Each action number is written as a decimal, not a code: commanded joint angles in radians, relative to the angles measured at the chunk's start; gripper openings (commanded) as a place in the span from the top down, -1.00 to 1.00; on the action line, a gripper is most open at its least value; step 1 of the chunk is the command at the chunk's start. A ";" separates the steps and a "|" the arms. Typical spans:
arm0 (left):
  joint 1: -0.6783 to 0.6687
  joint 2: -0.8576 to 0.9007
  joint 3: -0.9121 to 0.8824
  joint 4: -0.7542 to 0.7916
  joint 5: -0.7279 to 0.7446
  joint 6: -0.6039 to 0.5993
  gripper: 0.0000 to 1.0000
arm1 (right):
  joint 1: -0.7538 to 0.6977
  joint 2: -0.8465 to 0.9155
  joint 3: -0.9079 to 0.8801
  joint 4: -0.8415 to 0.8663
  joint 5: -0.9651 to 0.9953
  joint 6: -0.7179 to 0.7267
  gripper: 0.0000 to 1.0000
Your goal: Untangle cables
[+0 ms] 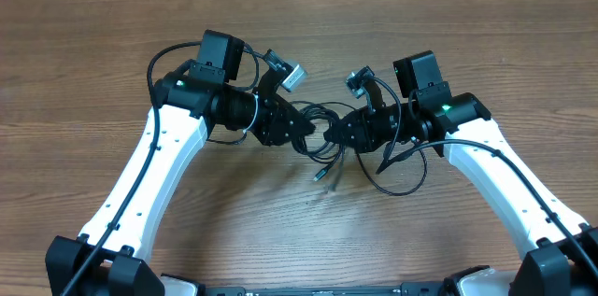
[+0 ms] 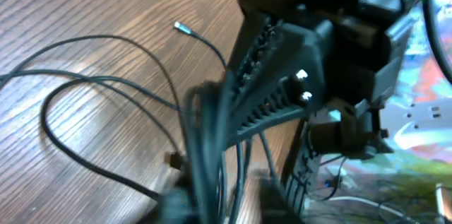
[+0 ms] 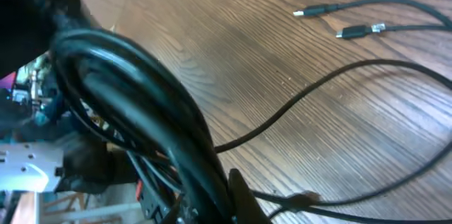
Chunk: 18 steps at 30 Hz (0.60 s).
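Note:
The cables (image 1: 322, 135) are thin black cords bunched into a knot at the table's middle, and both grippers meet there. My left gripper (image 1: 304, 128) reaches in from the left. In the blurred left wrist view its fingers (image 2: 275, 203) stand apart, with the cables (image 2: 208, 153) running loosely through the gap. My right gripper (image 1: 343, 133) comes in from the right. In its wrist view it (image 3: 212, 210) is shut on the thick bunch of cables (image 3: 155, 104). Loose loops (image 1: 404, 176) trail toward the front, ending in a plug (image 1: 320, 176).
Free cord ends with metal plugs (image 3: 311, 12) hang above the wooden table (image 1: 93, 72) beyond the knot. Another plug tip (image 2: 180, 26) hangs above the wood left of the right arm's body (image 2: 304, 90). Thicker arm wires (image 1: 159, 58) loop off the left wrist.

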State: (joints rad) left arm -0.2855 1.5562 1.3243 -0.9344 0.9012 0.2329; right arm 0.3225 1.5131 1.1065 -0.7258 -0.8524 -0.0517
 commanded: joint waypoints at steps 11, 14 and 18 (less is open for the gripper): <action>0.006 0.003 0.002 -0.082 -0.171 0.022 0.06 | -0.002 -0.005 0.007 0.004 0.005 -0.002 0.92; 0.006 0.003 0.001 -0.081 -0.183 0.022 0.15 | -0.002 -0.005 0.007 0.003 0.005 0.002 0.92; 0.016 0.003 0.002 -0.084 -0.185 0.022 0.21 | -0.002 -0.006 0.007 0.003 0.005 0.002 0.92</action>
State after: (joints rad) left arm -0.2852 1.5562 1.3243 -1.0142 0.7303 0.2401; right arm 0.3222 1.5131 1.1065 -0.7265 -0.8448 -0.0513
